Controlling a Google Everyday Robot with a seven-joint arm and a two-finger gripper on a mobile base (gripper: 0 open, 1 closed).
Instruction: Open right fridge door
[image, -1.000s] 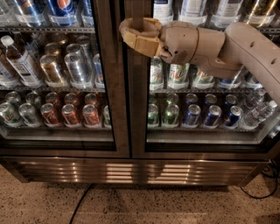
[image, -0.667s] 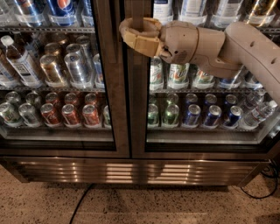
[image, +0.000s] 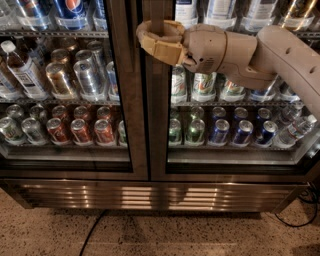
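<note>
The view is filled by the tall glass-paned right fridge door (image: 161, 125) with its dark brushed-metal frame, which is seen shut beside its twin left glass door (image: 65, 100). A louvred metal grille (image: 150, 195) is set beneath both, above a speckled floor (image: 200, 235). A beige jointed robot arm (image: 280, 55) is stretched across the right door's glass from the right edge. At its end, the tan two-finger gripper (image: 147, 36) is held high on that door's left upright, next to the centre seam, and its fingers are closed around the handle bar in front of this upright. Green-and-white cans (image: 202, 87) and blue cans (image: 242, 132) are shelved behind the glass, below the arm.
</note>
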